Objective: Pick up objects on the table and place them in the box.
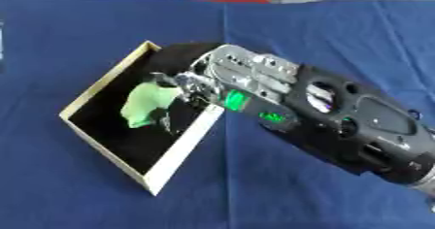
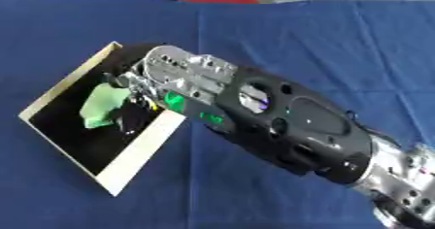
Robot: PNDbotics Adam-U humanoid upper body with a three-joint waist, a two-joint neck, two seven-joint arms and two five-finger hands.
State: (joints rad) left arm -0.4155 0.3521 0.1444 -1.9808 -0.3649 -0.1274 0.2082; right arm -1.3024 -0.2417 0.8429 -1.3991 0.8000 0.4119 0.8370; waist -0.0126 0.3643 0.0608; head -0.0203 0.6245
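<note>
A blue-covered desk [image 1: 323,34] carried an open, black-lined box [image 1: 183,145] at about 9 o'clock of centre. The right robot hand [image 1: 242,77] reached in from 4 o'clock over the box's rim, fingers curled around a pale green object [image 1: 144,104] held inside the box.

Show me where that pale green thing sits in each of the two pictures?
Left eye view: the green thing lies inside the box, left of centre, at the right hand fingertips.
Right eye view: same green thing, further toward the left edge.
Shared landmark: the box's pale near wall, just right of it in both.
</note>
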